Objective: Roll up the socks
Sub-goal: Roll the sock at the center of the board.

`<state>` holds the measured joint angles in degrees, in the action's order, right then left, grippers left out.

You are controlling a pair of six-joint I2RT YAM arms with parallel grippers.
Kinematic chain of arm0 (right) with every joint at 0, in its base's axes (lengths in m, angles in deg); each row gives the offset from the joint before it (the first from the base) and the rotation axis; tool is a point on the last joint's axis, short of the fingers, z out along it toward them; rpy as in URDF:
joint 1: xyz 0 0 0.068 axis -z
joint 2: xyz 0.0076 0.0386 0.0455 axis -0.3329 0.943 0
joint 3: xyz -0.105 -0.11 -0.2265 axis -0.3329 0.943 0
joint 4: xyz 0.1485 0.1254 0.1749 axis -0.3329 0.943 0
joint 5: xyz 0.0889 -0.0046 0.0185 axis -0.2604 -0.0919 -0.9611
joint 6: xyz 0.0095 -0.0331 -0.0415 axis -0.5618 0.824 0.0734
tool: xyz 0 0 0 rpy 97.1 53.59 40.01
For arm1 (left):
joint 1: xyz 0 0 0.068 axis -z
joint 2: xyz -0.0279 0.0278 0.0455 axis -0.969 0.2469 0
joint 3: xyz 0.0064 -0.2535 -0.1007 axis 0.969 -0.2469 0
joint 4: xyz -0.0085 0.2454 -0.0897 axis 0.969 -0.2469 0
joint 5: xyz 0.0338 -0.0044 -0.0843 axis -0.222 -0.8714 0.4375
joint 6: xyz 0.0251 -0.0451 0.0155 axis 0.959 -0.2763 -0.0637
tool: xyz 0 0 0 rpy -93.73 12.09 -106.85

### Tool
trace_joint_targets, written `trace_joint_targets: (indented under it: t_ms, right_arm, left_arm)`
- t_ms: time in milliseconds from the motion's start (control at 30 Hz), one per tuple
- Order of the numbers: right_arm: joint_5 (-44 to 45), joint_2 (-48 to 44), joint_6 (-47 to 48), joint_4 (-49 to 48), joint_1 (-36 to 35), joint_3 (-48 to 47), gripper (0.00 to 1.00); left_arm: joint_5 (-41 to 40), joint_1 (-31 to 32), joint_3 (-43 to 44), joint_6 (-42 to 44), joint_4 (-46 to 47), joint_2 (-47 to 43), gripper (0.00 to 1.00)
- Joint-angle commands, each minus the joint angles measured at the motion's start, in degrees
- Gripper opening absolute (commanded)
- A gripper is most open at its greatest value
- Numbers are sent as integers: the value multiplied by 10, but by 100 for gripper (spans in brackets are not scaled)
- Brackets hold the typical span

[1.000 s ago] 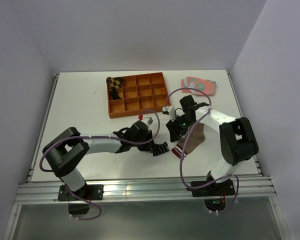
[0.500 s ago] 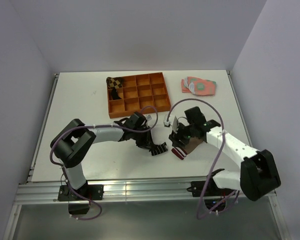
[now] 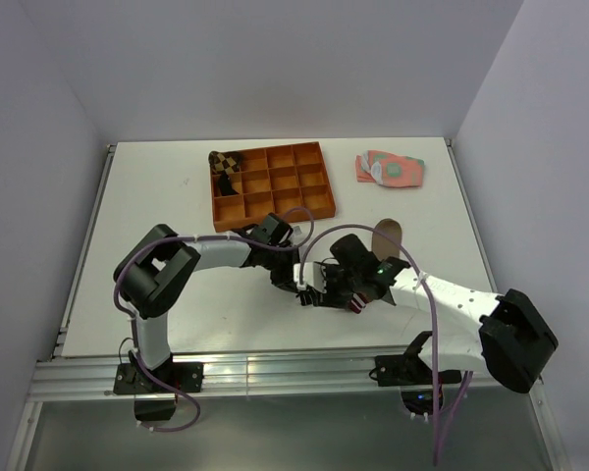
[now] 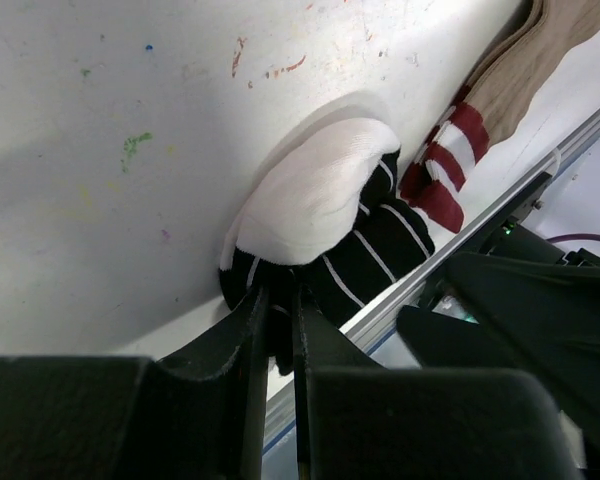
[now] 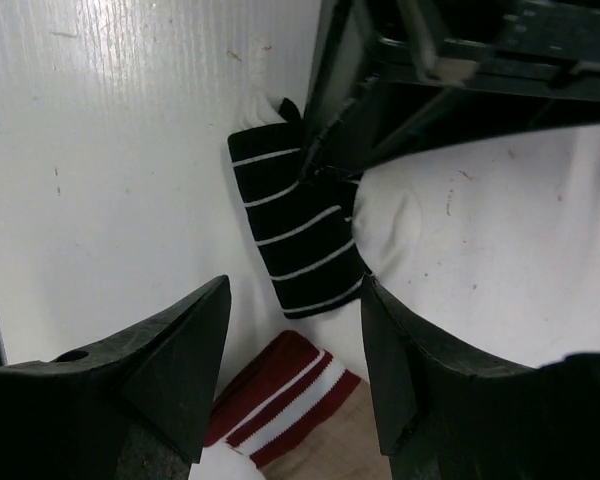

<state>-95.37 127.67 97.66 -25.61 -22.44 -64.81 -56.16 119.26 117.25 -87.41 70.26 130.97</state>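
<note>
White table (image 3: 157, 196) seen from above, with both arms reaching to its near-centre. Orange compartment tray (image 3: 272, 222) at the far middle, a brown checkered rolled sock (image 3: 224, 162) in its far-left compartment; flat pink-and-green socks (image 3: 391, 168) lie well apart at the far right. Tan-brown sock (image 3: 386, 238) stretches flat from mid-table toward the near side, its maroon-and-white cuff (image 4: 445, 165) at the near end. Black sock (image 4: 370, 250) with thin white stripes and a white fabric part lies bunched just beside that cuff. Left gripper (image 4: 277, 305): fingers pinched together on the edge of the black sock. Right gripper (image 5: 292, 290): jaws spread wide above the black sock, nothing between them, the cuff just below in the wrist view
</note>
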Motion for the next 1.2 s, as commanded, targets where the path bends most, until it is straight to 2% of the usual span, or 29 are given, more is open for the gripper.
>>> trace_joint_targets:
  t_ms: [0,367,467,500,633,767,867,1167]
  right_arm:
    - [41,16,16,-46,-25,14,62]
    - [84,78,9,-74,-65,11,60]
    - [85,96,2,-66,-66,1,50]
    - [81,98,-4,-65,-65,-3,41]
    - [65,114,-20,-45,-59,-19,30]
    - [28,135,-31,-4,-36,-41,28]
    - [-14,162,-32,41,-20,-72,27]
    - [-102,284,4,201,44,-187,26]
  left_arm:
    - [-28,-1,4,8,-42,25,2]
    - [-12,-9,0,5,-19,32,5]
    - [-6,-13,-10,-2,-4,29,8]
    - [-5,-13,-13,-4,7,25,9]
    - [-9,-15,-46,-20,45,10,16]
    - [-16,-15,-101,-53,126,-13,18]
    - [-33,-13,-147,-82,197,-35,23]
    - [-160,19,-250,-106,324,-123,36]
